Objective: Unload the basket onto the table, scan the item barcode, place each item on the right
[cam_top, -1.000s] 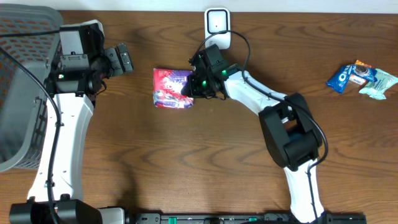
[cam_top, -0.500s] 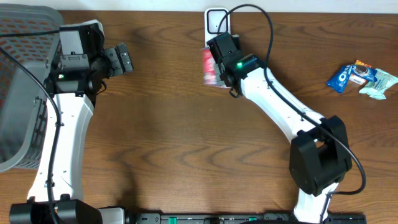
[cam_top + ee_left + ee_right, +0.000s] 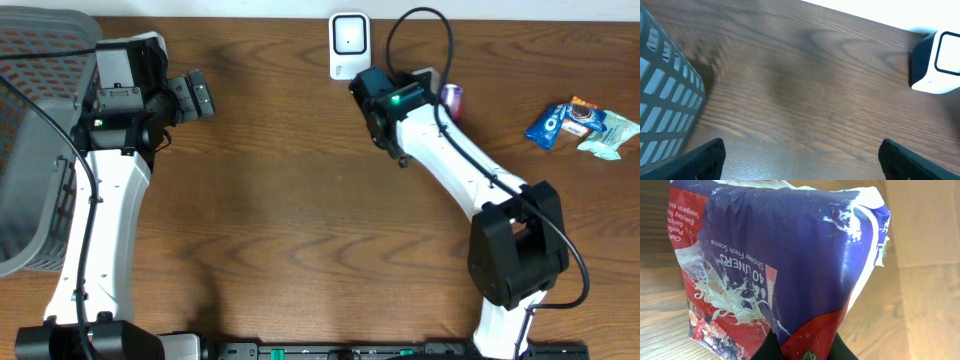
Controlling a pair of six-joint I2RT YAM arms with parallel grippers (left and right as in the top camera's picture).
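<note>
Most of packet [image 3: 452, 98] hidden under right arm [image 3: 455, 165].

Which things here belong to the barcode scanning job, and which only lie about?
For the job: purple and red plastic packet of liners; white box-shaped scanner.
Lying about: grey plastic mesh basket; blue Oreo packet; pale green packet.

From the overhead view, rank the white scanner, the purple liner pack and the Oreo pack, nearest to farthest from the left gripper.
1. The white scanner, at the back, to the right of the left gripper.
2. The purple liner pack, farther right, past the scanner.
3. The Oreo pack, far right.
</note>
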